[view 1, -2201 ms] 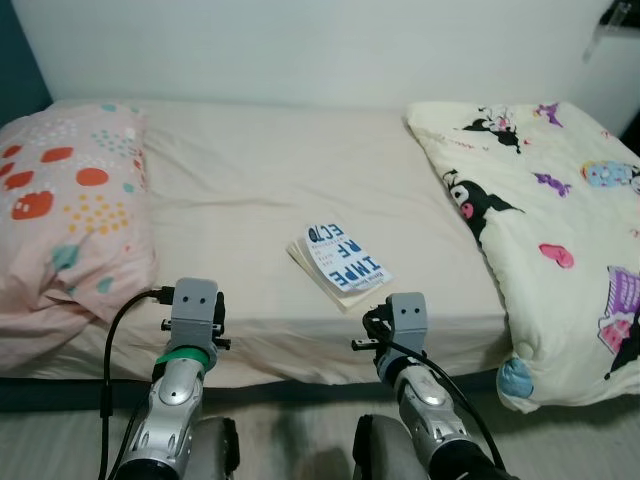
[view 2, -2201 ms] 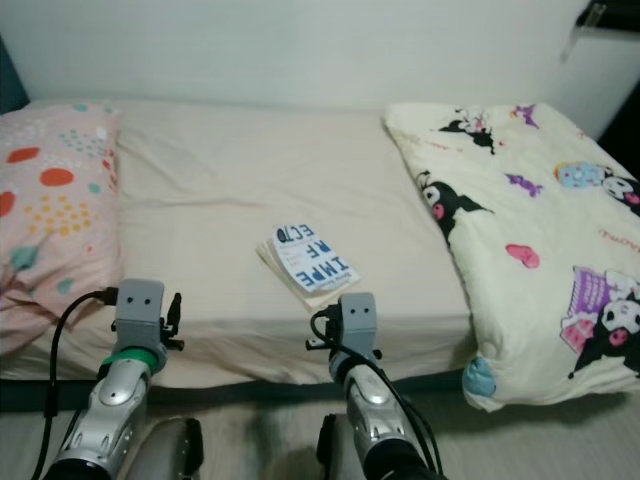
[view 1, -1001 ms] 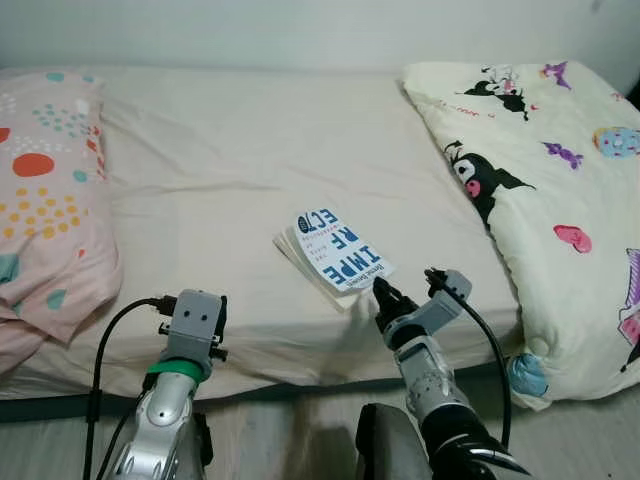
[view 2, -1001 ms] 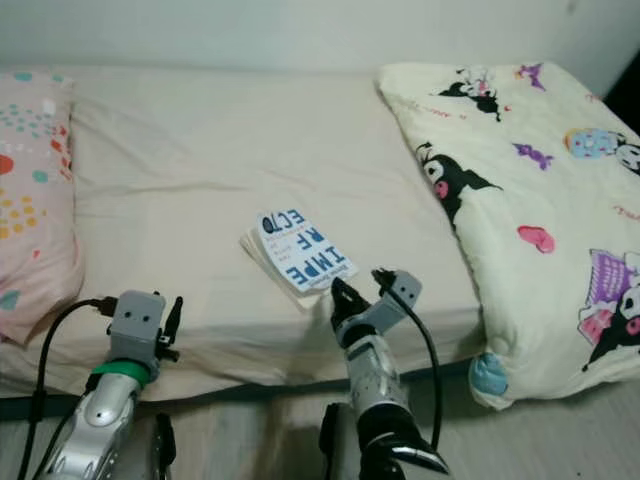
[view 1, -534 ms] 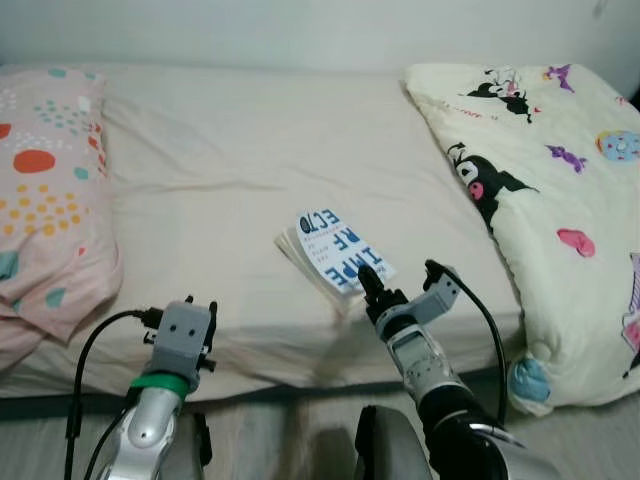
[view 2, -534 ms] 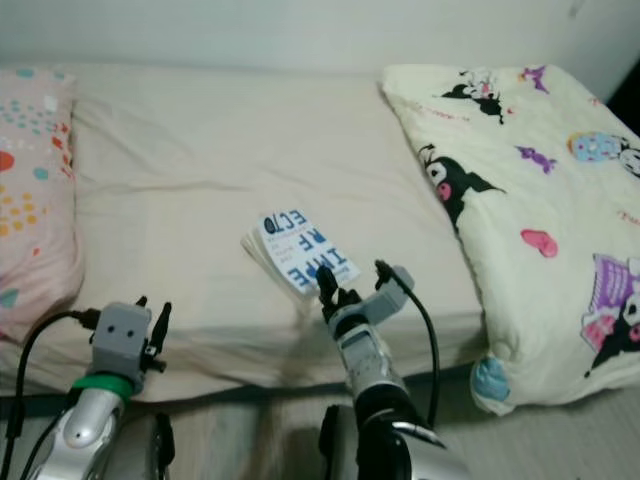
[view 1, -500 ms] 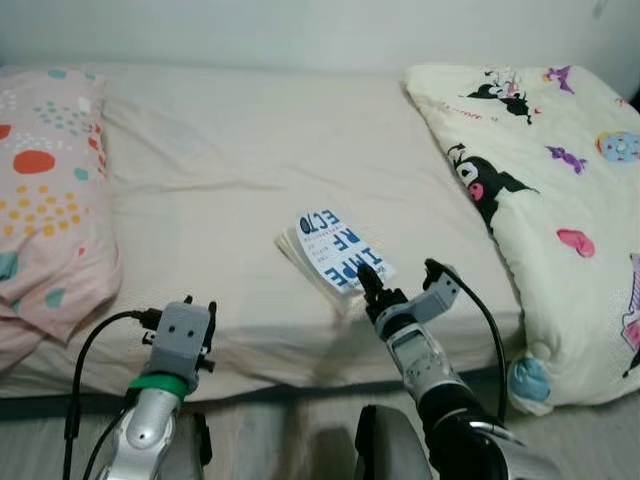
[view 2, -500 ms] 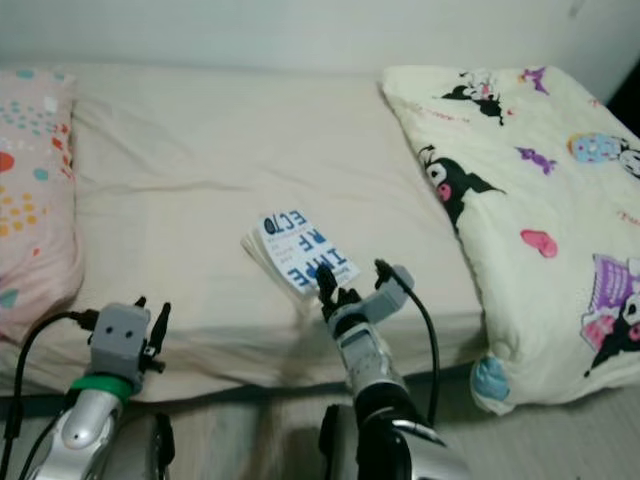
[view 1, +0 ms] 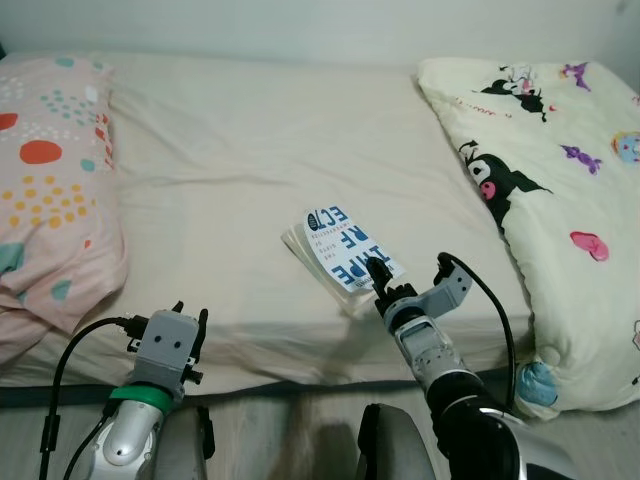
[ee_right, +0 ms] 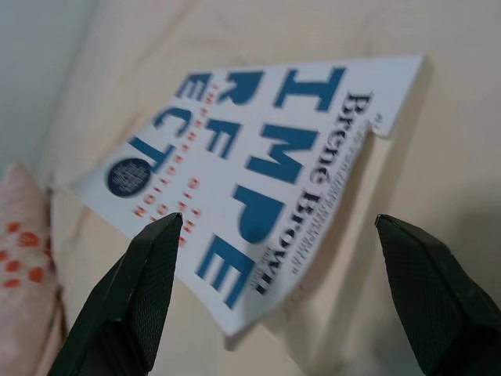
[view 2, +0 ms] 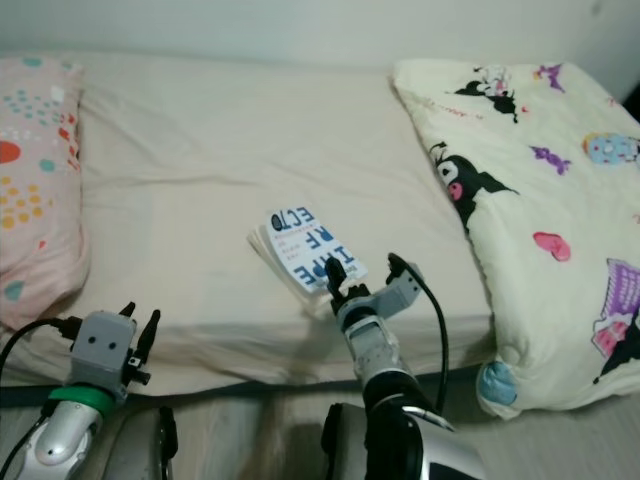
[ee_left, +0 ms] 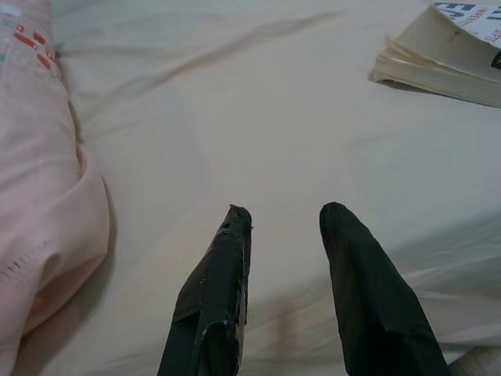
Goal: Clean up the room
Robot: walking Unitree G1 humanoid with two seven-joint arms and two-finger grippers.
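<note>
left eye view: a paperback book (view 1: pixel 345 258) lies flat on the bed (view 1: pixel 240 180) near its front edge, between a pink spotted pillow (view 1: pixel 50 170) on the robot's left and a cartoon-print quilt (view 1: pixel 560 200) on its right. the book's long axis runs diagonally, far-left to near-right. the right pincer (view 1: pixel 380 272) sits at the book's near right corner, directly in front of that arm; the left pincer (view 1: pixel 190 318) hovers well apart, low at the bed's edge.

right eye view: the same layout; the right arm is clearly the nearer one to the book.

left wrist view: the left pincer's fingers (ee_left: pixel 223 298) stand apart over bare sheet, the book's page edges away at the side.

right wrist view: the right pincer's fingers (ee_right: pixel 133 290) are spread wide, straddling the cover's near corner, not yet clamped. judged from this, closing calls for getting one finger beneath the cover.
</note>
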